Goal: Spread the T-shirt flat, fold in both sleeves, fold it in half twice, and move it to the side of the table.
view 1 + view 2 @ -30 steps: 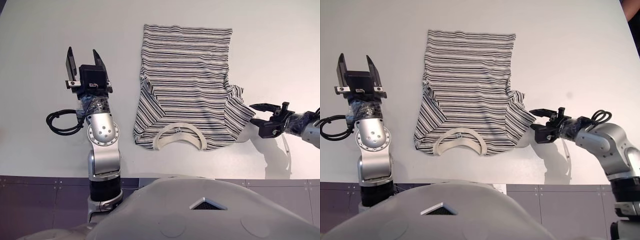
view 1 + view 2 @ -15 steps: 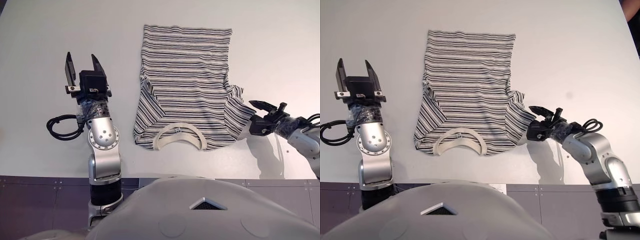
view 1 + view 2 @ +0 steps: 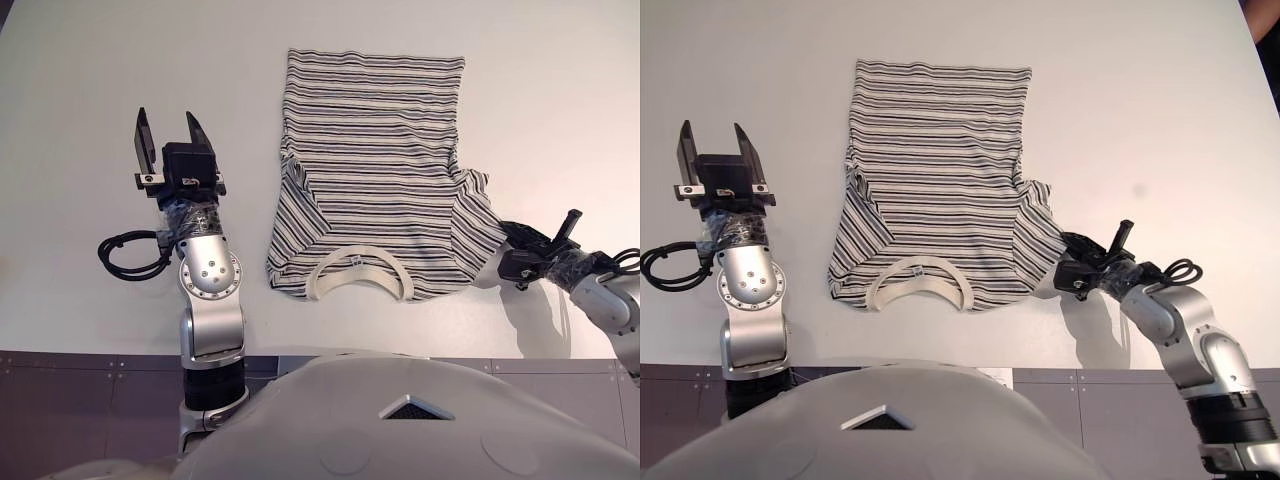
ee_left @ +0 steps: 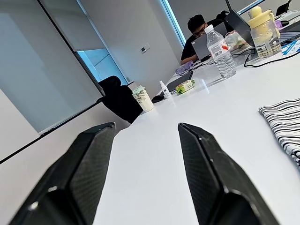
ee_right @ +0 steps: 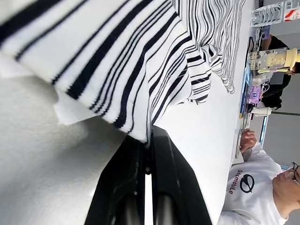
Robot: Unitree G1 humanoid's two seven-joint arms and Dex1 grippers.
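**Right arm just closed on the last loose sleeve**

Big picture first: the white table (image 3: pixel 80 60) has the striped T-shirt (image 3: pixel 370 150) lying flat in the middle, collar (image 3: pixel 360 265) towards the robot and hem at the far end. The body looks well spread. The robot's-left side looks tucked in already, so I'd say the right sleeve (image 3: pixel 475 220) is the one left to do, since it pokes out past the side.

What changed: a second ago the right gripper (image 3: pixel 515 262) sat just off the sleeve with its fingers spread. Since then it has stayed low, turned a little and closed, and it's now touching the sleeve's outer edge. From the wrist camera, the fingers (image 5: pixel 171 187) are squeezed almost together, with the striped cloth edge right at their tips. It looks pinched on the sleeve to me, though how much fabric it has is hard to tell.

The left gripper (image 3: pixel 166 118) barely moved, just drifting a bit towards the robot. It hangs over bare table, well apart from the shirt, jaws wide and holding nothing.

My read is that the grab for sleeve fold number two is on. Next up should be carrying that sleeve across the body. A thin pinch on the edge could slip partway.
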